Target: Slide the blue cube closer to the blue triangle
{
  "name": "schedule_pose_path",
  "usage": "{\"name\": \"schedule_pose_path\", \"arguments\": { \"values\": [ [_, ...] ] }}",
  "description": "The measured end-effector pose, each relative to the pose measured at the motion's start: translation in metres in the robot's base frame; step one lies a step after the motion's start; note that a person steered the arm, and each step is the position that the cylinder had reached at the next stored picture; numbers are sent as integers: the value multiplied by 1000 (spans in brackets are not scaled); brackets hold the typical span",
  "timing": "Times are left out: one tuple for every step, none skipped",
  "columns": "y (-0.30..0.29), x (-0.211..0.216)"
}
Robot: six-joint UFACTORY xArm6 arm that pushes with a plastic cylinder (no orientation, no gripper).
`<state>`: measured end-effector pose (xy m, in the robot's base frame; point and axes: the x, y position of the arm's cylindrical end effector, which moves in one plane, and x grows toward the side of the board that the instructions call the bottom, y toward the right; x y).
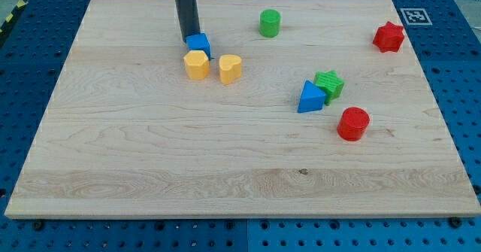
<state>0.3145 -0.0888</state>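
Camera view, one frame. My tip (189,39), the lower end of the straight dark rod, sits at the upper-left edge of the small blue cube (199,45); it appears to touch the cube, though contact is hard to confirm from this angle. The rod carries nothing and has no jaws.

Blue cube lies in the upper-left part of the pale wooden board (150,162). Just below it, a yellow hexagonal block (197,65), touching or nearly so. Right of that, a yellow heart-shaped block (230,68).

Blue triangle (310,98) is well apart, toward the view's right, pressed against a green star-shaped block (330,84). Red cylinder (352,123) near, lower right. Green cylinder (270,23) near the view's top; red star-shaped block (388,37) upper right.
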Motion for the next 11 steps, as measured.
{"name": "schedule_pose_path", "arguments": {
  "values": [
    [-27,0],
    [-61,7],
    [-58,8],
    [-40,8],
    [-17,16],
    [16,31],
    [61,31],
    [104,39],
    [133,70],
    [159,86],
    [171,72]
  ]
}}
